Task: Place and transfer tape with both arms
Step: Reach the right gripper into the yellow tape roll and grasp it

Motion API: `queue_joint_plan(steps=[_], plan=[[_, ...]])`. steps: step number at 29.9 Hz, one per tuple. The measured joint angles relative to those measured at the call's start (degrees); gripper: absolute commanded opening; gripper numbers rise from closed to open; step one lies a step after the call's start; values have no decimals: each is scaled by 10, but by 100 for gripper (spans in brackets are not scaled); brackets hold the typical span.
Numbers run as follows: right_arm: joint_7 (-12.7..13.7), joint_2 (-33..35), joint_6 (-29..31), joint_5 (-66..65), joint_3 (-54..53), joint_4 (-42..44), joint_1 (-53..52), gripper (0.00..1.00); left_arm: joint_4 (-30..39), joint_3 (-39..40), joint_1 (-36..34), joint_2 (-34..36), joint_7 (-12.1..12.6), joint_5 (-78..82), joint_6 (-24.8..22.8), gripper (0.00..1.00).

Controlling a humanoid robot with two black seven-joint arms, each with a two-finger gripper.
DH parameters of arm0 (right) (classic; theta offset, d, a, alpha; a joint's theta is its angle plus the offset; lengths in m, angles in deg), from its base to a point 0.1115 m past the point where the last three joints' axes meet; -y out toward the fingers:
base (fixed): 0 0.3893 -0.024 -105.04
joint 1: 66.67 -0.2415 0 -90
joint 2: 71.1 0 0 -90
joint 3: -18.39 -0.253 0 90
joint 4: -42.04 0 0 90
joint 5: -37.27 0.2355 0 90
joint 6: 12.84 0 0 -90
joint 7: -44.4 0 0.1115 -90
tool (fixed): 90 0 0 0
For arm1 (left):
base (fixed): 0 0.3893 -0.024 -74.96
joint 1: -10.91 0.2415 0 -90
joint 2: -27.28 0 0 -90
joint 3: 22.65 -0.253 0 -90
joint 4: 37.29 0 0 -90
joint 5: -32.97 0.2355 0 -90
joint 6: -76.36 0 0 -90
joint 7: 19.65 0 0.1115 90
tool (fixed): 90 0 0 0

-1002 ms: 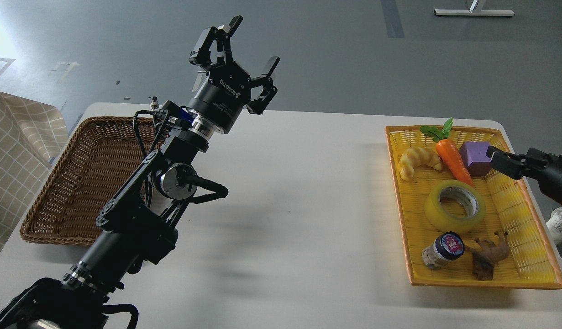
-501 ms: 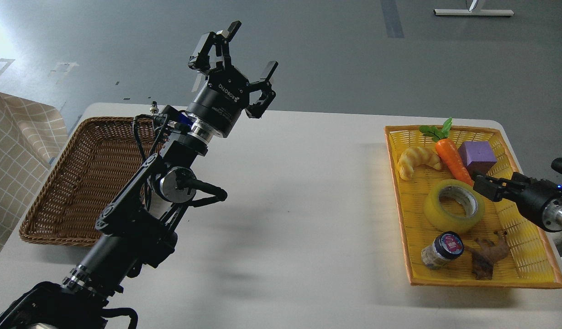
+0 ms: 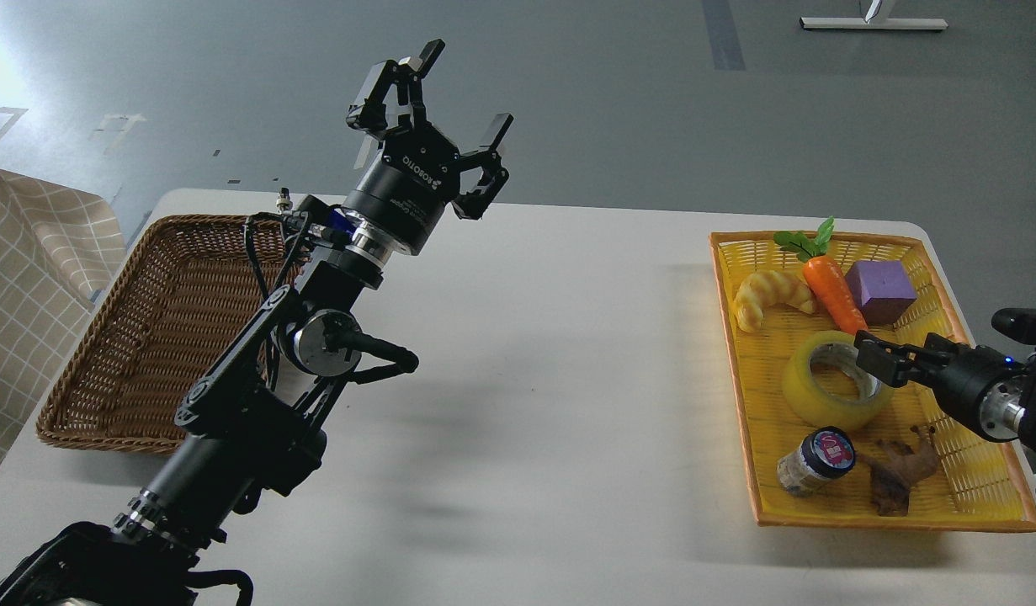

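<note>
Yellow translucent tape roll, flat in yellow tray

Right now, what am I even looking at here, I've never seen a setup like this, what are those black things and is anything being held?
This is one picture, taken from a robot's own head, looking down at a white table. The black jointed things are its two arms. The left end effector is raised above the table with its fingers spread open and empty. The right end effector comes in from the right edge, close over the tape, a yellow roll; whether it grips anything cannot be told. The tape lies in a yellow tray with a toy carrot, a croissant, a purple block, a small jar and a brown figure. A brown wicker basket sits at left.
</note>
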State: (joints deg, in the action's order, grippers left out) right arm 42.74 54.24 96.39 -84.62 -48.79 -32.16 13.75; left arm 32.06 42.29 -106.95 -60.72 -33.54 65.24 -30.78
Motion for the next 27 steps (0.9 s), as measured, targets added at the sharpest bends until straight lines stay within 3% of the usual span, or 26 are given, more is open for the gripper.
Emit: queue_joint_plan(steps=[8, 13, 27], plan=[[8, -7, 0, -9, 18, 0, 6, 89, 0, 0, 0, -1, 0, 0, 0, 98], [12, -12, 0, -9, 20, 0, 7, 82, 0, 0, 0, 0, 0, 0, 0, 98], [25, -12, 3, -27, 37, 0, 7, 44, 0, 1, 1, 1, 0, 0, 0, 98]])
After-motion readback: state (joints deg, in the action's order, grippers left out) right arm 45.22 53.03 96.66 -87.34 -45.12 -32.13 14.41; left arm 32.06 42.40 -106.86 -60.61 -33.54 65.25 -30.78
